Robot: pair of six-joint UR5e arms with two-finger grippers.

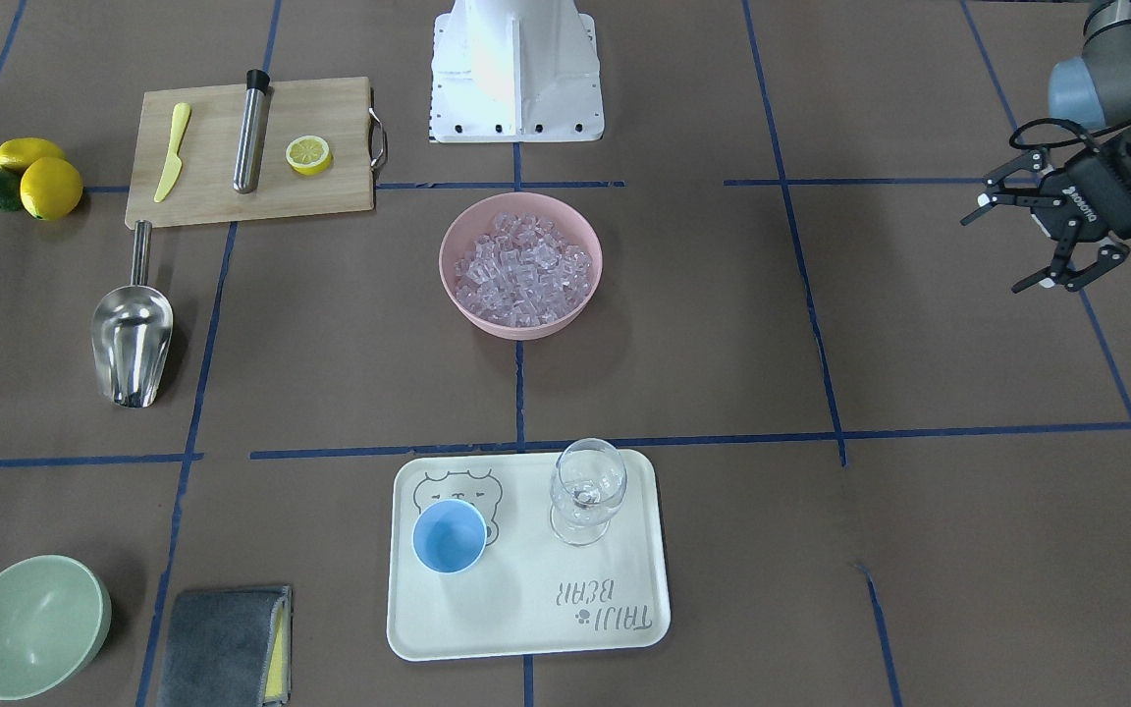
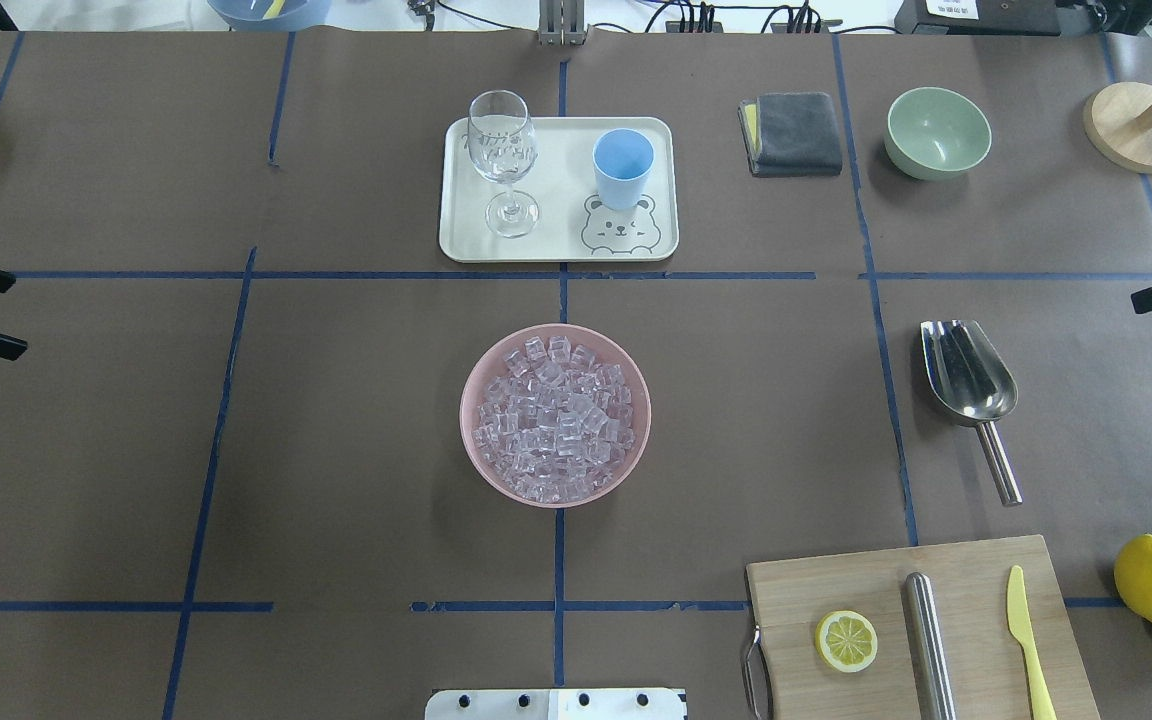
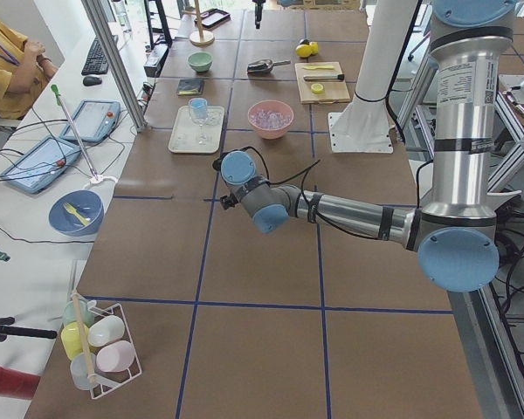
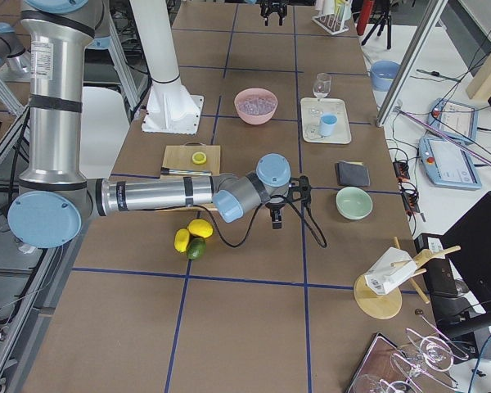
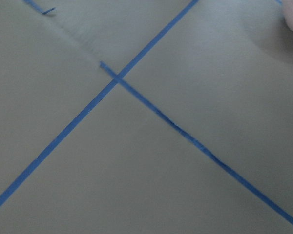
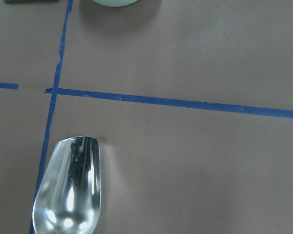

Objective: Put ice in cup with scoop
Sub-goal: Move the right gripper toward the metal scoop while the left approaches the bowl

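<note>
Toward the desk's right edge, the scoop (image 2: 966,375) lies handle toward the robot, near the right claw (image 4: 276,219); its grip I cannot tell.

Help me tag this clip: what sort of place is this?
Probably a robotics lab staged for drink prep: blue tape gridding the table, operators' tablets alongside, ice in a pink bowl.

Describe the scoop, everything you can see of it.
The scoop is shiny stainless steel: a rounded trough-shaped bowl on a thin straight handle. It is empty and lies flat on the brown table, on the robot's right side, its handle pointing toward the cutting board. Nothing holds it.
</note>
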